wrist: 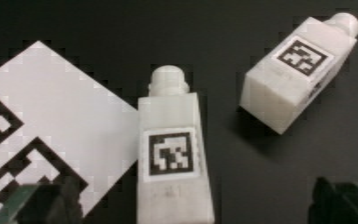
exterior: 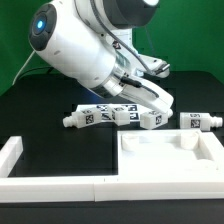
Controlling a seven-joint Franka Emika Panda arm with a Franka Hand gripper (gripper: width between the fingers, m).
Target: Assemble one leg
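Leg (wrist: pixel 172 140) white, square-sided, tagged, round-tipped; fingers (wrist: pixel 43 200) apart either side.

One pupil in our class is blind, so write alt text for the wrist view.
A white tagged leg lies between the open tool's dark fingertips on a black table. A second leg lies apart from it at an angle; the marker board lies on its other side.

The marker board (wrist: pixel 64 92) lies flat on the black table (exterior: pixel 40 125)
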